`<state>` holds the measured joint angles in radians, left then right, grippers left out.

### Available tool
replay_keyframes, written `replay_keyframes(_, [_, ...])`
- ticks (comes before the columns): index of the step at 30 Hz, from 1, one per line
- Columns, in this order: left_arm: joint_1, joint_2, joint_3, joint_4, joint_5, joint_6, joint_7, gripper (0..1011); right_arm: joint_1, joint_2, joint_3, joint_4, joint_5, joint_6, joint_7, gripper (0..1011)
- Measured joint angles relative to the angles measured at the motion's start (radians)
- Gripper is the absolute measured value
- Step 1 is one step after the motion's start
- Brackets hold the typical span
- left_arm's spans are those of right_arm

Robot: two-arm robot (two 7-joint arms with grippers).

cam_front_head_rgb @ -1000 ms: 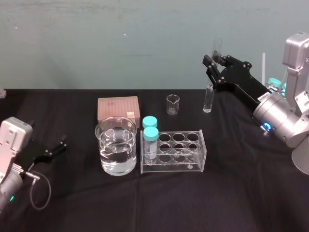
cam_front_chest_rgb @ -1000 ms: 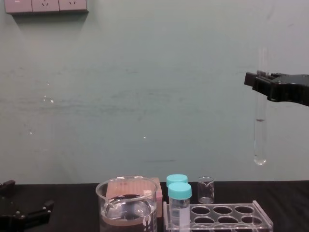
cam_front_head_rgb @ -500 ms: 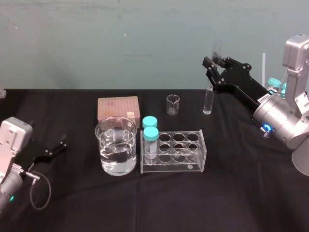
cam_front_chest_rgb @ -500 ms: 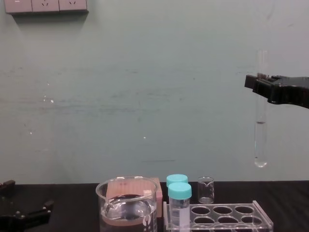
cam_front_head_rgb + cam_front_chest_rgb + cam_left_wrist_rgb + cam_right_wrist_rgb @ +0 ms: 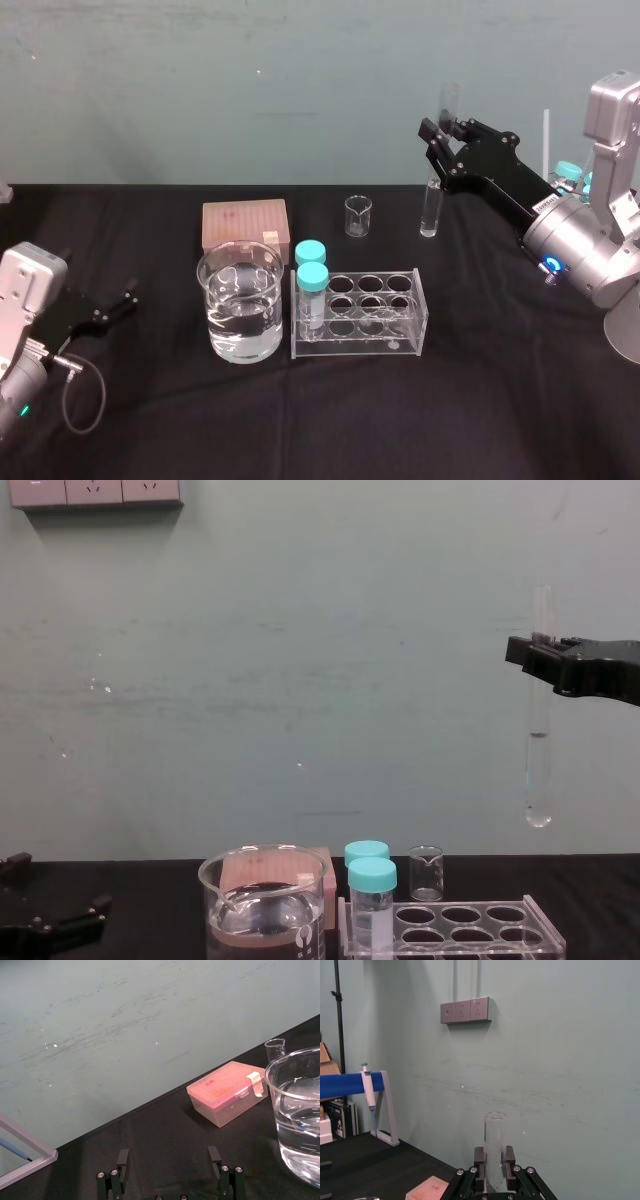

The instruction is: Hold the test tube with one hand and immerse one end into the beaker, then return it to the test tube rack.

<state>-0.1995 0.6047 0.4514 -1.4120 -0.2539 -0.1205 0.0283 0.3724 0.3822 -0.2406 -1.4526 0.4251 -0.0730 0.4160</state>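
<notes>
Table [image 5: 500, 420], rear edge, right side: right gripper [image 5: 446, 128] pinches test tube [image 5: 540, 710] aloft; hasty swing toward beaker [image 5: 240, 300] could slip it; left gripper [image 5: 168, 1160] open at left edge.

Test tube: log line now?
right hand: shut on test tube | test tube: upright, aloft, clear of beaker | left hand: open, parked left

I note a pale green, scuffed wall [image 5: 300, 680] carrying a grey socket strip [image 5: 95, 492]. Two conduits [image 5: 455, 980] rise directly above the strip; a black-draped surface [image 5: 300, 430] lies well below it.
</notes>
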Motion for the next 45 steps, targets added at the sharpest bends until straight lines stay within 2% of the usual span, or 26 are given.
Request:
replay_keyframes(7, [0.000,0.000,0.000,0.000,0.000,0.000,0.000,1000,0.033,-0.014,-0.027,0.017,-0.001,-0.007,0.026,230])
replay_keyframes(14, [0.000,0.000,0.000,0.000,0.000,0.000,0.000,1000,0.102,-0.050,-0.092,0.051,0.008,-0.040,0.103,230])
replay_keyframes(17, [0.000,0.000,0.000,0.000,0.000,0.000,0.000,1000,0.141,-0.076,-0.138,0.079,0.023,-0.059,0.158,230])
replay_keyframes(18, [0.000,0.000,0.000,0.000,0.000,0.000,0.000,1000,0.141,-0.076,-0.138,0.079,0.023,-0.059,0.158,230])
replay_keyframes(21, [0.000,0.000,0.000,0.000,0.000,0.000,0.000,1000,0.174,-0.103,-0.180,0.109,0.041,-0.073,0.205,230])
replay_keyframes(29, [0.000,0.000,0.000,0.000,0.000,0.000,0.000,1000,0.220,-0.147,-0.249,0.171,0.080,-0.087,0.282,230])
replay_keyframes(39, [0.000,0.000,0.000,0.000,0.000,0.000,0.000,1000,0.259,-0.178,-0.302,0.268,0.090,-0.108,0.308,230])
replay_keyframes(45, [0.000,0.000,0.000,0.000,0.000,0.000,0.000,1000,0.275,-0.196,-0.316,0.318,0.093,-0.122,0.315,230])
